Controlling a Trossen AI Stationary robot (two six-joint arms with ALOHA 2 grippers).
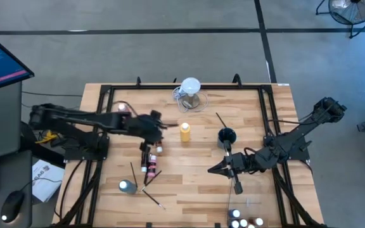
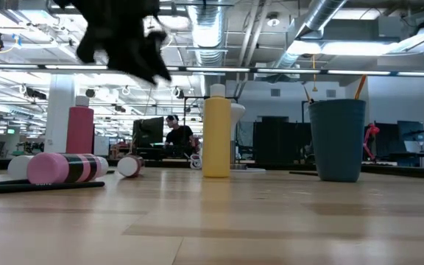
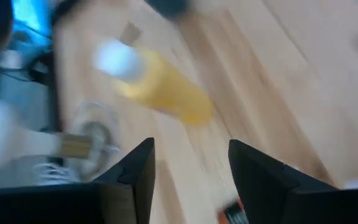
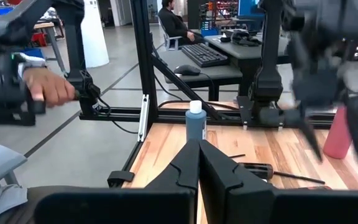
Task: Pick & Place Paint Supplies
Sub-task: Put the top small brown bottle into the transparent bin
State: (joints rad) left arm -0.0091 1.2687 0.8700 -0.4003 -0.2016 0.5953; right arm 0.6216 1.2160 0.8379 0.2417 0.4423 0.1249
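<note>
High view: left gripper (image 1: 159,121) over the table's middle, just beside the upright yellow bottle (image 1: 185,132), jaws parted, nothing between them. Right gripper (image 1: 215,169) high over the right half, jaws clenched, holding nothing. Pink-red bottle (image 1: 151,164) lying on its side below the left gripper, thin brushes (image 1: 134,171) scattered near it. Blue bottle (image 1: 127,186) near the front-left. Dark cup (image 1: 226,135) right of the yellow bottle, a brush standing in it. White-capped small bottles (image 1: 239,223) at the front-right edge.

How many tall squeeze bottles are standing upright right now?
3: yellow bottle mid-table, pink bottle far back left, blue bottle front left. The left arm may hide others.
</note>
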